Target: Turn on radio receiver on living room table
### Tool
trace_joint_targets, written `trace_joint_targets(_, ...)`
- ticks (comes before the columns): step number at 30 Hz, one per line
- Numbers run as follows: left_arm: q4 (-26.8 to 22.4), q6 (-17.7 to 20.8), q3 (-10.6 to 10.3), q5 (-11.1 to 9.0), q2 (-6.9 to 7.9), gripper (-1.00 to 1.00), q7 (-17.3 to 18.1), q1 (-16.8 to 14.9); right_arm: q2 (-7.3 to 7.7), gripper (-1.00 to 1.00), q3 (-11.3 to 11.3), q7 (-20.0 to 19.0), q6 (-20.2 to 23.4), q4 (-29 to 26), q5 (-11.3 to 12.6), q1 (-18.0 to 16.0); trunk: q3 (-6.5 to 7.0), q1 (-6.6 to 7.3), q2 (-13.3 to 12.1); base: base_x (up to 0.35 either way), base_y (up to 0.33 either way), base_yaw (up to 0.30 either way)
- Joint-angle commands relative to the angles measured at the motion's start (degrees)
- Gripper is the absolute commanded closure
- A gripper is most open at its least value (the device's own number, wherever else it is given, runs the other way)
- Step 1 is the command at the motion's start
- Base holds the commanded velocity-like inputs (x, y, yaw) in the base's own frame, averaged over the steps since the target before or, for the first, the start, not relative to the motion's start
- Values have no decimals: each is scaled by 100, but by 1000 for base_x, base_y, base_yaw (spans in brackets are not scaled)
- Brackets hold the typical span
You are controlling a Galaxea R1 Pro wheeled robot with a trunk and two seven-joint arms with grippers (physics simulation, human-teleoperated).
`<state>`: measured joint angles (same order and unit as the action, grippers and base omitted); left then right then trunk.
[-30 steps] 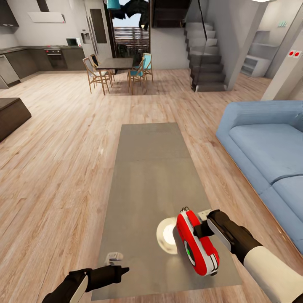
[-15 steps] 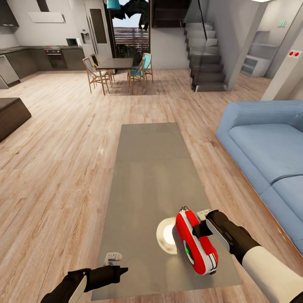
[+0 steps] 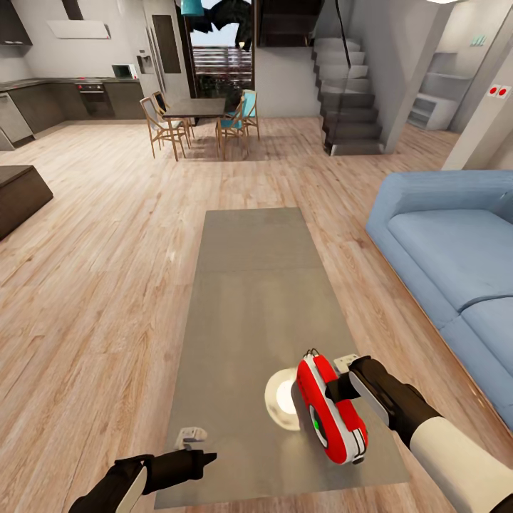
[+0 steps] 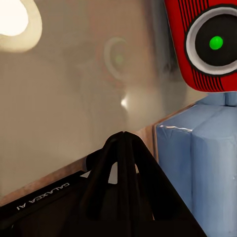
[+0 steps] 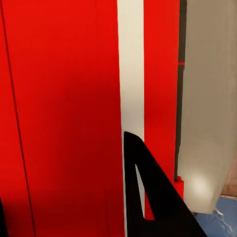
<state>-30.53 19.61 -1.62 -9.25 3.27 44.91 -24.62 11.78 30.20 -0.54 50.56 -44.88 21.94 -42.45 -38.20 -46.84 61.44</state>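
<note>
Radio receiver (image 3: 332, 411): stood on edge near the counter's (image 3: 249, 285) near right corner.
Right end effector (image 3: 340, 388): pressed against it; opening not discernible.
Left end effector (image 3: 203, 458): fingers together, at near edge.

Radio receiver (image 5: 64, 113) cropped by edges; right claw (image 3: 335, 390) tips hidden.

Radio (image 3: 331, 411): glossy red, rounded body, white trim stripes, round dial with green centre facing left, thin handle at its far end. It stands on edge near the near right corner of the table (image 3: 249, 285), a long flat grey-taupe top on light wood floor.
</note>
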Motion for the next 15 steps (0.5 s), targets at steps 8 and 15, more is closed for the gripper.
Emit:
trace_joint_targets(8,3,-1,0,1,-1,100,0,-6,-1,100,-25,-7,-153,6,-59,9,-2,-3,-1,0,0,0)
trace_joint_targets(15,3,-3,-1,1,-1,100,0,-4,-1,100,-25,-5,-263,12,-58,9,-2,-3,-1,0,0,0)
